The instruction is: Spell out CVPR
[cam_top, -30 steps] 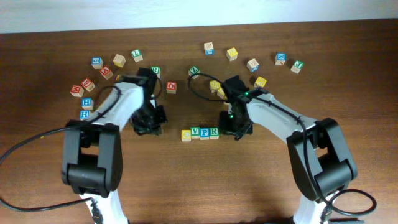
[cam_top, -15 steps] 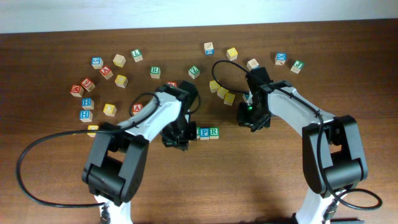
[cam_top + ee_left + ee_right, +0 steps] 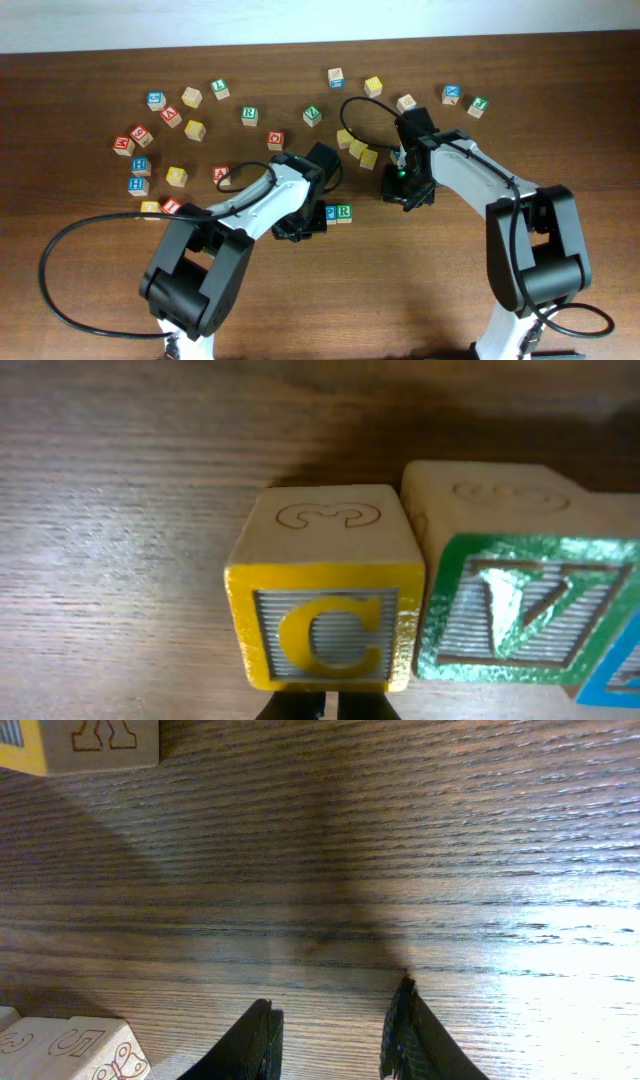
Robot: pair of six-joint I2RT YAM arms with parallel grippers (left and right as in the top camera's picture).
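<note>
Left claw (image 3: 300, 707), clenched, has the yellow C cube (image 3: 325, 595) just ahead, the green V cube (image 3: 520, 610) touching it ahead-right. Right claw (image 3: 335, 1040), released, hovers over the tabletop (image 3: 400, 870).

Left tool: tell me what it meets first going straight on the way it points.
The tabletop, directly below the shut left tool, apparently very close, though depth is unclear. The green V cube sits just right of that line.

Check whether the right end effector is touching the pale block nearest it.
Apart. The right wrist view shows bare table between the right end effector, at its nearer finger, and the pale block in the lower left corner.
</note>
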